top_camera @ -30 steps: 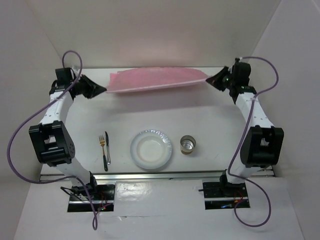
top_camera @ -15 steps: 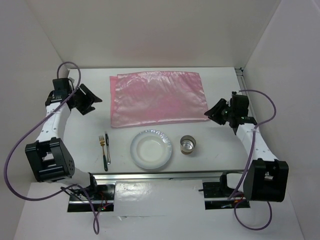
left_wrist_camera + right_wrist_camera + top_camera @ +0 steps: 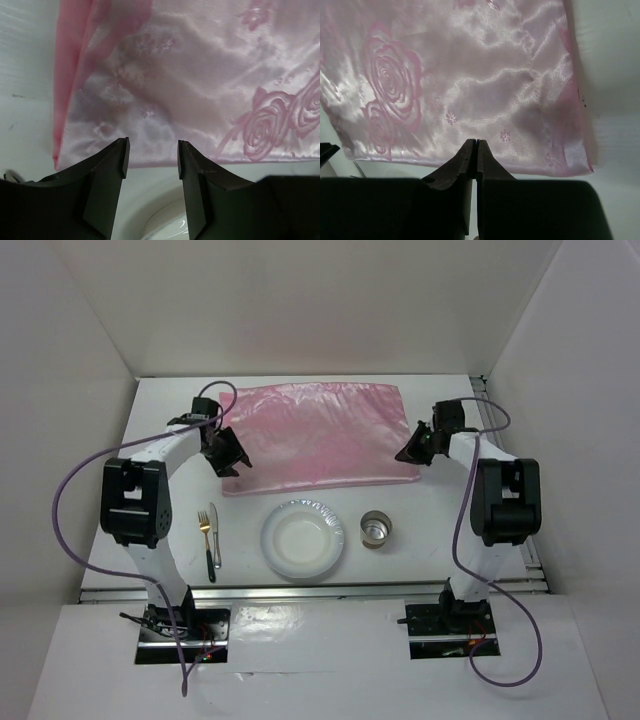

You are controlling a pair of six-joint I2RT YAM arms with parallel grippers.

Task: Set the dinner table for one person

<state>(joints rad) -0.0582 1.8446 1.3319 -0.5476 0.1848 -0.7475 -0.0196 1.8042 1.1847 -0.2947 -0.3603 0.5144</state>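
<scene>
The white dinner table [image 3: 180,440] carries a shiny pink mat [image 3: 318,435] lying flat at the back. A white plate [image 3: 302,539] sits in front of the mat, with a gold fork [image 3: 204,523] and a silver knife [image 3: 213,540] to its left and a metal cup [image 3: 377,530] to its right. My left gripper [image 3: 232,458] hovers open over the mat's near left corner. In the left wrist view this gripper [image 3: 151,152] holds nothing, with the mat [image 3: 190,85] beyond it. My right gripper [image 3: 408,452] is at the near right corner, and the right wrist view shows the gripper [image 3: 476,143] shut, empty, above the mat [image 3: 470,75].
White walls enclose the table on three sides. A metal rail [image 3: 320,588] runs along the near edge, with both arm bases in front of it. The plate's rim [image 3: 165,225] shows just below my left fingers.
The mat, held up at the back a second ago, now lies flat and released. Both grippers have swung inward to its near corners. The left has opened; the right opened and shut again.
</scene>
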